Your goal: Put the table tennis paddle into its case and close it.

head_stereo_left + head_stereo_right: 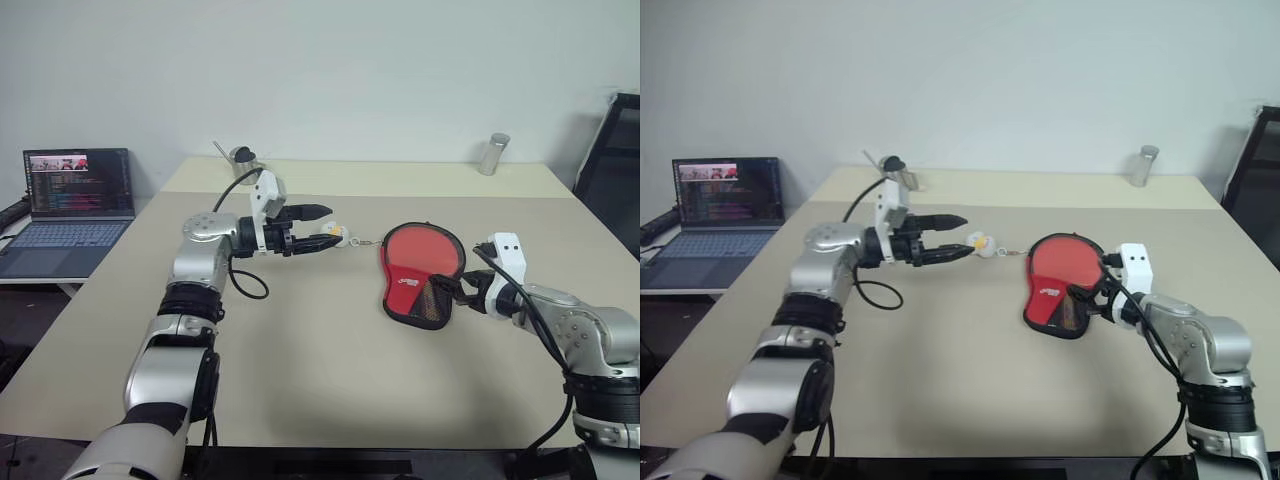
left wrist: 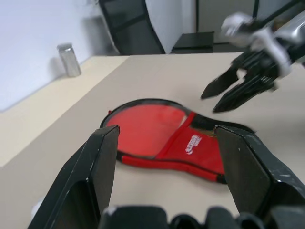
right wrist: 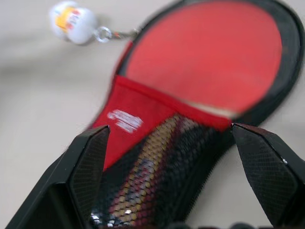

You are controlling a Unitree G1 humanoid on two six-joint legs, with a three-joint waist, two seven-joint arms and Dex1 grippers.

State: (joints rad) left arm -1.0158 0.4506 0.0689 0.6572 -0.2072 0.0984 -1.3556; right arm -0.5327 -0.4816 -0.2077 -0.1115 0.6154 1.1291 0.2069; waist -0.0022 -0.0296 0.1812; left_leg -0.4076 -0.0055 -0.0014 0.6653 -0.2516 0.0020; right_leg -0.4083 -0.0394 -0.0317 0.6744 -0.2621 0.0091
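Red fabric and black trim mark the case (image 1: 418,280), lying flat on the table (image 1: 300,380) right of centre in my head views, its round end toward the wall and its narrow mesh end toward the lower right. From my right wrist camera I get what the head views blur: the paddle (image 3: 205,57) shows its red face in the unzipped round half, with the mesh pocket and a white logo covering the rest, so its handle is hidden. A small white charm (image 3: 72,21) on a ring hangs from the zip, upper left of that frame.

My right gripper (image 1: 462,290) stands released, fingers wide, right at the case's narrow end; I cannot tell whether it touches. My left gripper (image 1: 322,228) is also unclenched and holds nothing, pointing across the frame at the charm, just short of it and apart from the case. Its wrist camera frames the case between both fingers and catches the right gripper at upper right.

A laptop (image 1: 70,210) sits at the left edge, partly cut off.
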